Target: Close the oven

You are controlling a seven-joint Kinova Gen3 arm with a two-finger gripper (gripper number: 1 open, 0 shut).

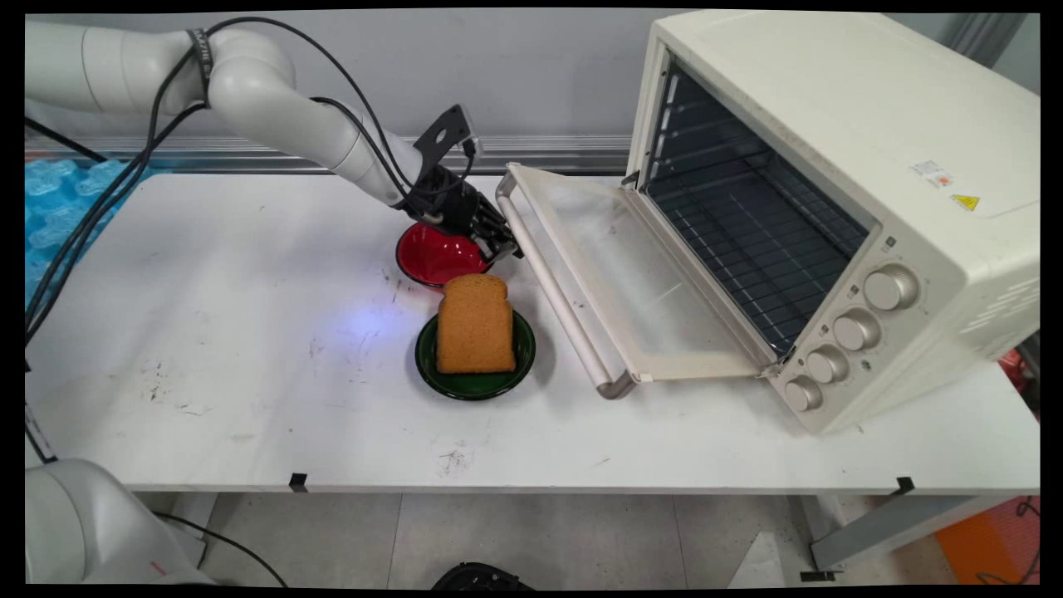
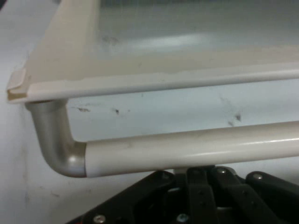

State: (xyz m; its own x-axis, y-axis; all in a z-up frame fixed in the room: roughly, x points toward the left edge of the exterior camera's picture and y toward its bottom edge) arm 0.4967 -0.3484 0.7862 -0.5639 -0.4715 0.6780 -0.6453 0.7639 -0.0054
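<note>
Main view shows the gripper (image 1: 498, 241) low over the white bench (image 1: 249, 374), at the far end of the toaster oven's (image 1: 830, 208) door handle (image 1: 552, 286). The oven door (image 1: 639, 282) hangs fully open, glass face up, with the wire rack (image 1: 747, 224) visible inside. A red bowl (image 1: 432, 257) sits right under the wrist, partly hidden by it. Just in front of it, a slice of brown toast (image 1: 475, 325) lies on a dark green plate (image 1: 432, 365). Hand view looks straight at the cream handle bar (image 2: 196, 149) and its grey metal elbow (image 2: 56, 144), very close above the black linkage; the fingers are closed.
</note>
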